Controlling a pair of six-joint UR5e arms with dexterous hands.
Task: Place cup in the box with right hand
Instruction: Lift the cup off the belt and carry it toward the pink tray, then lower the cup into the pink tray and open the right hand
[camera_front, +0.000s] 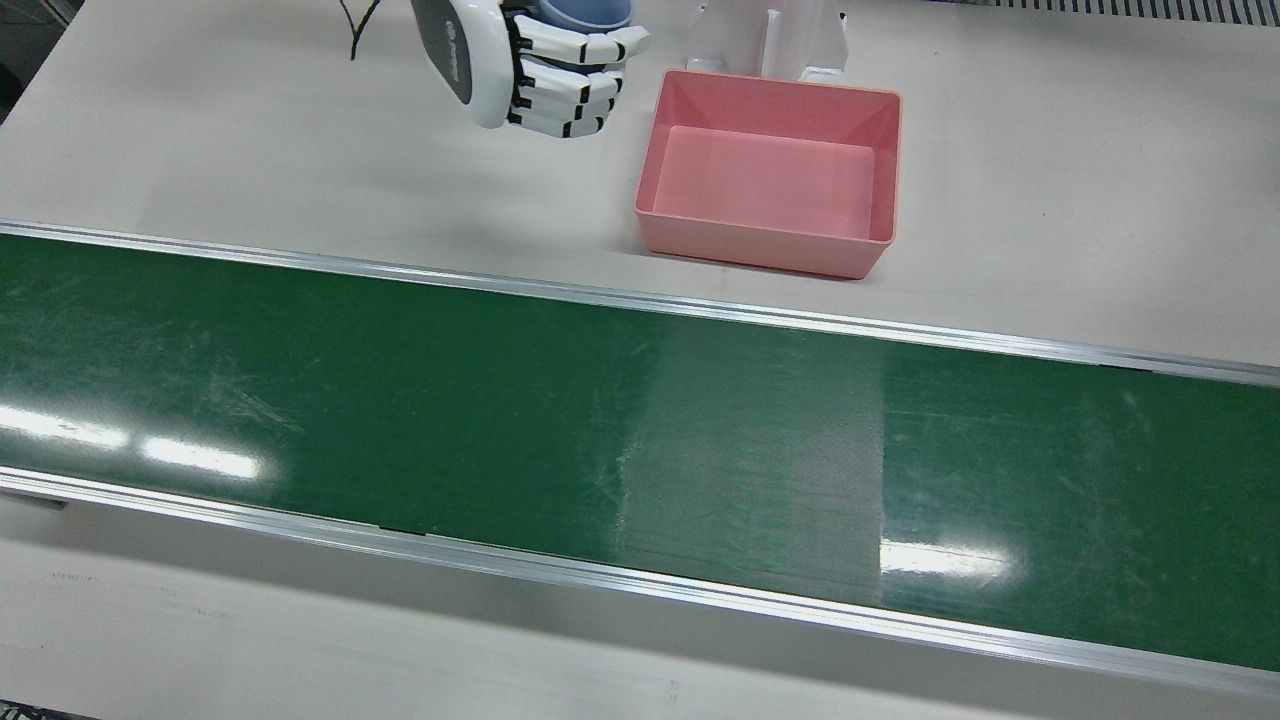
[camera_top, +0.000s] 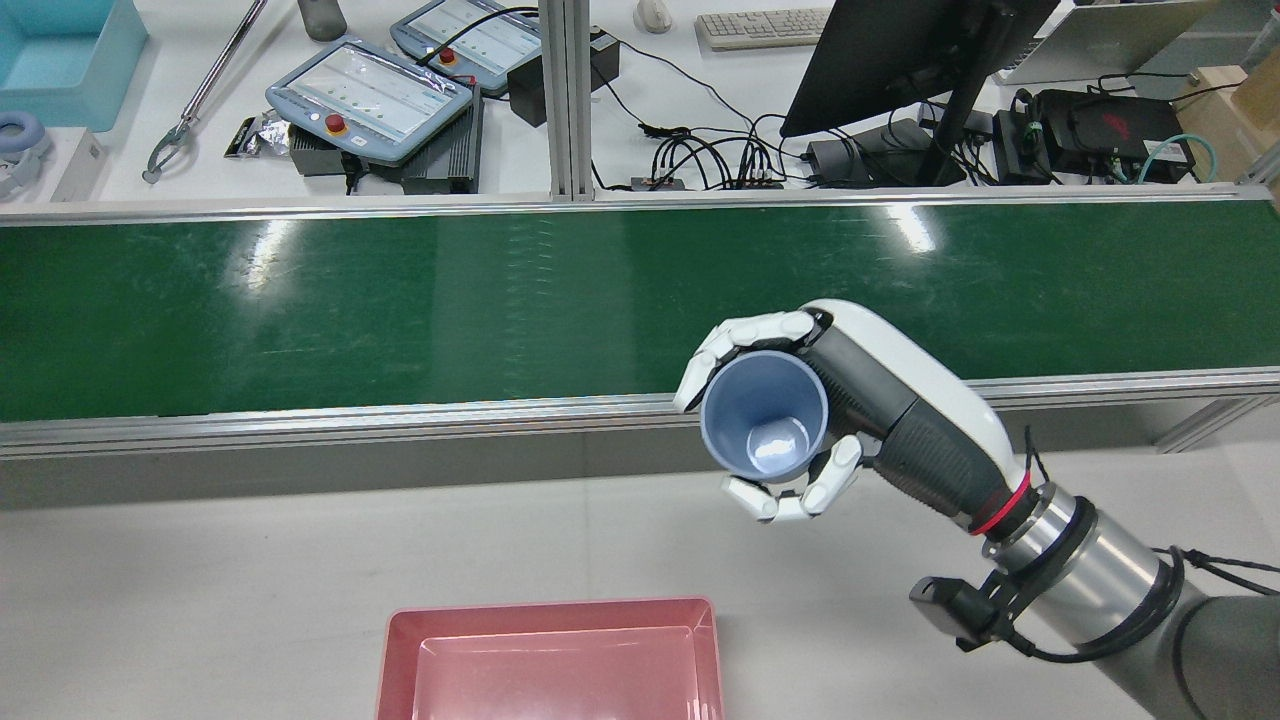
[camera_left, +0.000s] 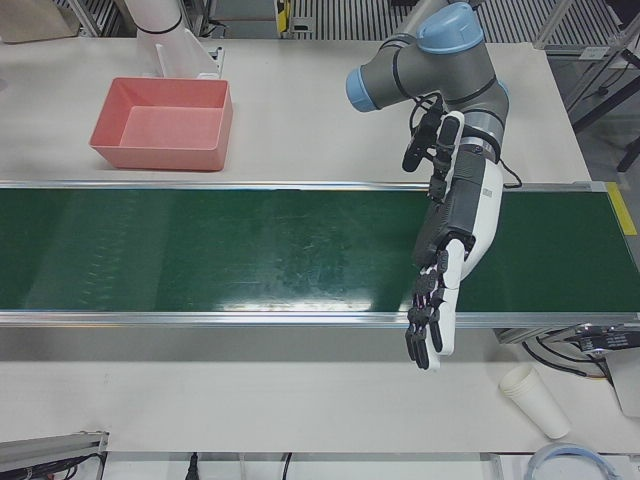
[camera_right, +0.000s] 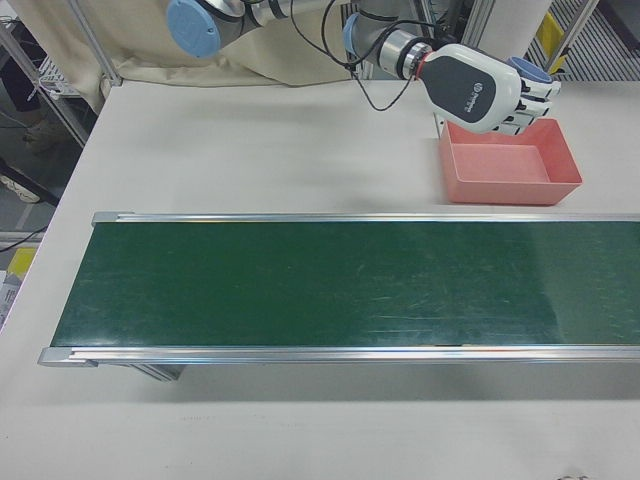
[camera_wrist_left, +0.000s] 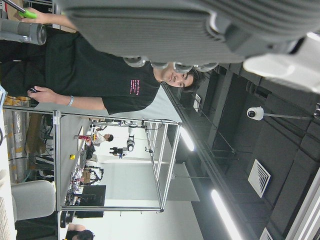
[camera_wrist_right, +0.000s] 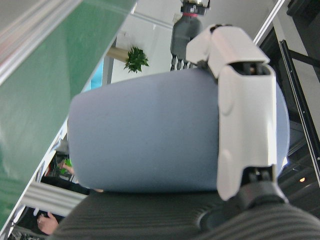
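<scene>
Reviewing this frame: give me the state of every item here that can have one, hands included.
right hand: shut on the blue cup, held above the table beside the box
blue cup: gripped, upright, mouth up, nothing inside
pink box: on the table, open top, nothing inside
left hand: open, fingers extended, holding nothing, over the belt's near edge
white paper cup: lying on its side on the table

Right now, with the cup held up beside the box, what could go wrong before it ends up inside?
The right hand holds the blue cup in the air, off to the side of the pink box, not above it, so an early release would probably drop it on the table. The box is shallow, so the cup, dropped from this height, might bounce or tip out. Lowering carelessly might also nudge the box's rim.
</scene>
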